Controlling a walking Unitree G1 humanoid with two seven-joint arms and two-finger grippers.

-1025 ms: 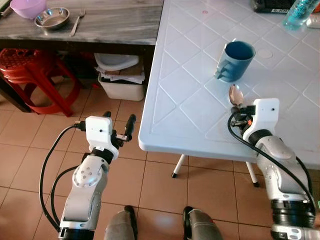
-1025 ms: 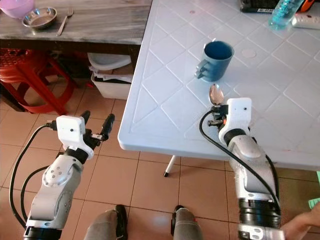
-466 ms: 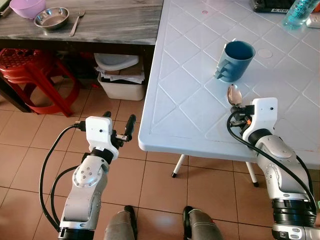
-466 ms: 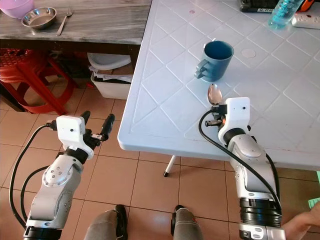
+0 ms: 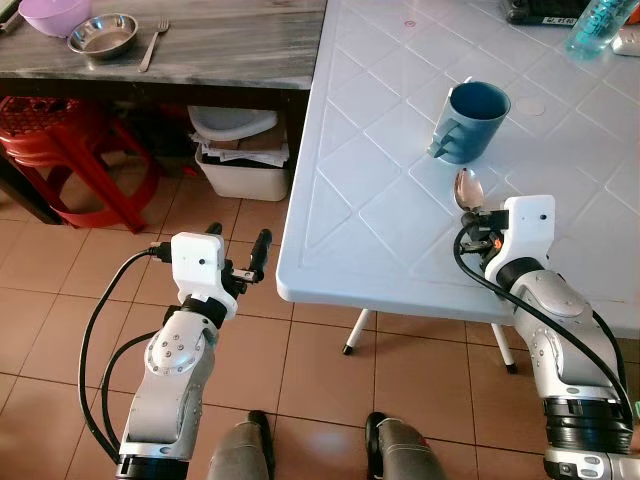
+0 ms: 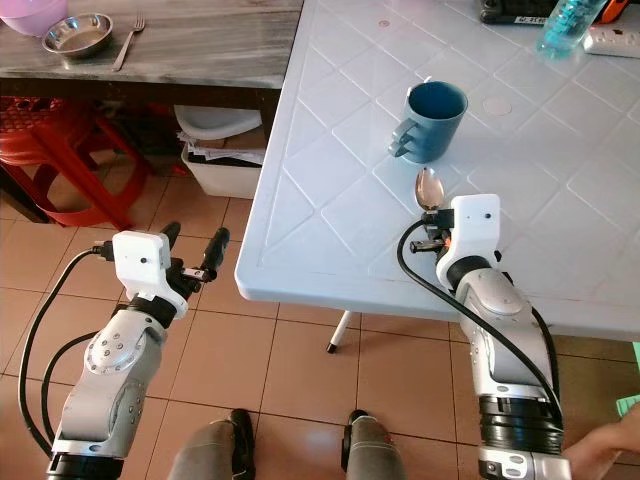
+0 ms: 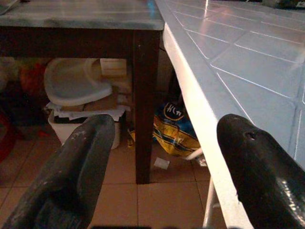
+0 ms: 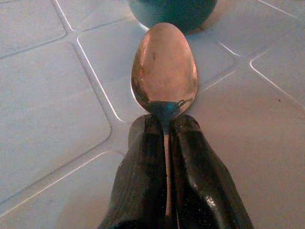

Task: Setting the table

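Note:
My right gripper [image 5: 478, 216] is shut on the handle of a metal spoon [image 5: 469, 189]. The spoon's bowl [image 8: 165, 69] points toward a blue mug [image 5: 472, 122] that stands upright on the white plastic table [image 5: 370, 150], handle toward the table's left edge. The spoon hovers just short of the mug, low over the tabletop. My left gripper [image 5: 238, 247] hangs open over the tiled floor, left of the white table's corner, its fingers [image 7: 66, 176] wide apart with nothing between them.
A dark wooden table [image 5: 220, 40] at the back left carries a purple bowl [image 5: 55, 14], a steel bowl [image 5: 102, 35] and a fork [image 5: 153, 45]. Red stools [image 5: 70, 150] and a white bin [image 5: 240, 150] sit under it. A bottle [image 5: 600, 25] stands at the far right.
The right gripper with the spoon has barely moved. The left arm has not moved.

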